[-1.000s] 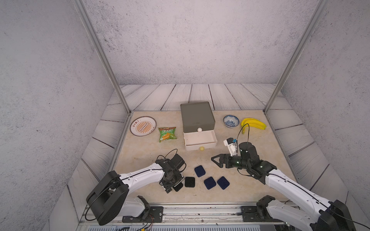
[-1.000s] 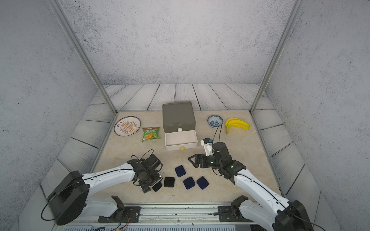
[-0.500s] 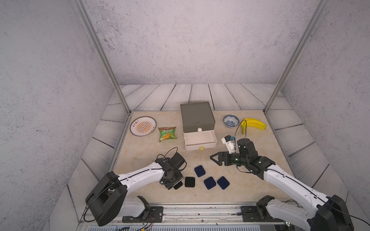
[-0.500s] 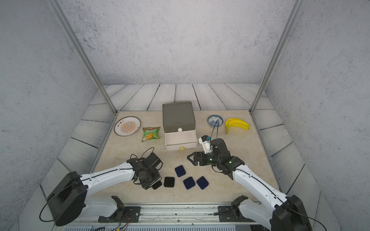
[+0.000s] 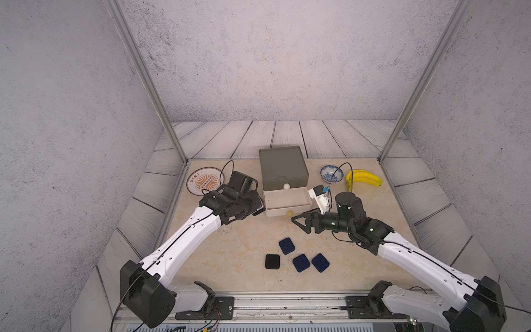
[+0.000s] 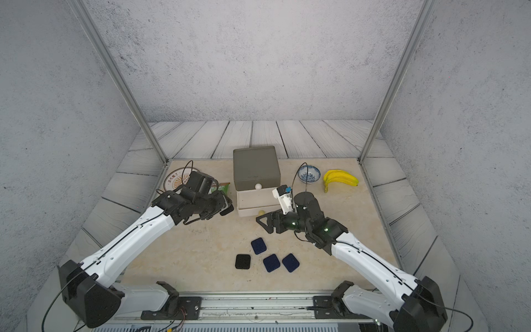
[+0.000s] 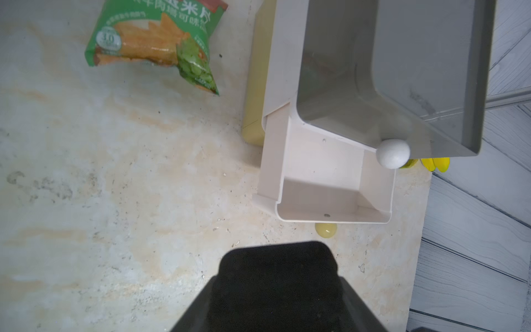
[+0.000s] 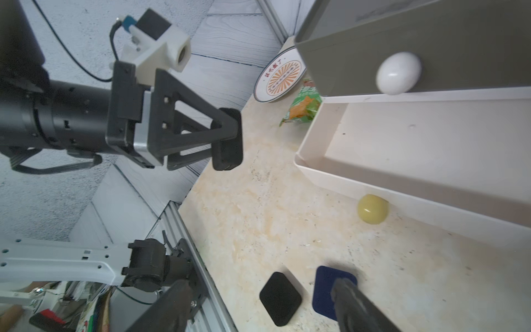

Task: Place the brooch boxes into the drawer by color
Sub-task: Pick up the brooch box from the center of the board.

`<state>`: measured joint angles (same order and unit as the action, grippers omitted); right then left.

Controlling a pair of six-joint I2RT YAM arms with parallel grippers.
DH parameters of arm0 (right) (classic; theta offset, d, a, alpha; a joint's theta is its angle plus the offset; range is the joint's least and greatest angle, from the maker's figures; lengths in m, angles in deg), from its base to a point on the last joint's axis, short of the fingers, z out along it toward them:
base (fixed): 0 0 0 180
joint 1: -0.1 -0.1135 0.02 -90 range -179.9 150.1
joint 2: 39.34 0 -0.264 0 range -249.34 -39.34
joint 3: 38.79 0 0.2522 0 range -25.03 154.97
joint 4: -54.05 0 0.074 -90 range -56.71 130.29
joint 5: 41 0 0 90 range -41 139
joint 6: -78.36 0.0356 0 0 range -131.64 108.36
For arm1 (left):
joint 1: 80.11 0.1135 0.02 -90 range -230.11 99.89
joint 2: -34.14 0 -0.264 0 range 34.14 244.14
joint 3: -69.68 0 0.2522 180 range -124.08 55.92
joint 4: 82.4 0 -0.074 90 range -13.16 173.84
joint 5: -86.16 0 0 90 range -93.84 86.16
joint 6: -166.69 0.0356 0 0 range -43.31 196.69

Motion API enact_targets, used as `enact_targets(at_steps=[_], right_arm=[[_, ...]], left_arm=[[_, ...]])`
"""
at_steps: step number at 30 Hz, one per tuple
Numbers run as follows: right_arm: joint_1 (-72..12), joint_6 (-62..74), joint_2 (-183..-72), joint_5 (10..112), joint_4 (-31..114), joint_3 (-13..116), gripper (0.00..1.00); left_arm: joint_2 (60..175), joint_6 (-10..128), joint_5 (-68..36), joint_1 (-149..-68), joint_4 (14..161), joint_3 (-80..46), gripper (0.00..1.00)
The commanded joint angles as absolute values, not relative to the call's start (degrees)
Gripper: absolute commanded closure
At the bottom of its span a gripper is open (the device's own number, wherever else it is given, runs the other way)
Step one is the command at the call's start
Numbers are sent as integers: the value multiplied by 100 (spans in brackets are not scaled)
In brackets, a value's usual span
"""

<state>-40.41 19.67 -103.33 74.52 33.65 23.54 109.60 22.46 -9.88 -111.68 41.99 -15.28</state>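
Note:
My left gripper (image 5: 256, 205) is shut on a black brooch box (image 7: 277, 276), held above the table just left of the drawer chest (image 5: 283, 166). The chest's white drawer (image 5: 287, 198) stands pulled out and empty, with a yellow knob (image 5: 289, 213) at its front. Another black box (image 5: 272, 261) and three navy boxes (image 5: 286, 245) (image 5: 301, 263) (image 5: 320, 262) lie flat near the front. My right gripper (image 5: 301, 222) is open and holds nothing. It hangs right of the white drawer's front, behind the navy boxes. In the right wrist view its fingers (image 8: 353, 301) straddle the loose black box (image 8: 280, 299).
A patterned plate (image 5: 204, 181) and a green snack packet (image 6: 219, 187) lie left of the chest, behind my left arm. A blue-and-white bowl (image 5: 332, 174) and bananas (image 5: 363, 178) sit at the back right. Metal posts and walls bound the table.
My left gripper shut on a black box at the front and carried it back to the left side of the open white drawer. My right gripper drifted back toward the drawer.

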Motion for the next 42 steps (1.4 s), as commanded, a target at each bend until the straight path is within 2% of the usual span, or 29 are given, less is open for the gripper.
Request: enact_targets(at_steps=[1,10,24,29,32,37,40,42], right_arm=[[-4408,2152,-10741,7160,3769,2670,21],[-4912,2608,-11826,6813,4857,3078,36],[-5164,2612,-12467,6740,4848,3721,40],[-5169,2654,-12486,6591,4956,3693,45],[-5188,2667,-12510,6577,5009,3702,55],[-5171,2721,-12559,6657,5039,3702,66],[-5182,2815,-12568,6658,5148,3626,72],[-5182,2854,-12574,6679,5187,3605,72]], left_arm=[[11005,2734,-1383,-11120,3942,-1580,55],[10619,2850,-1822,-11043,4049,-1325,54],[10375,2906,-1977,-11017,4034,-1227,54],[10365,2897,-2062,-11017,4068,-1229,55],[10358,2855,-2122,-11017,4075,-1198,55],[10247,2753,-2133,-11017,4167,-1044,55],[10206,2752,-2176,-11015,4231,-987,55],[10203,2772,-2185,-11017,4227,-1000,55]])
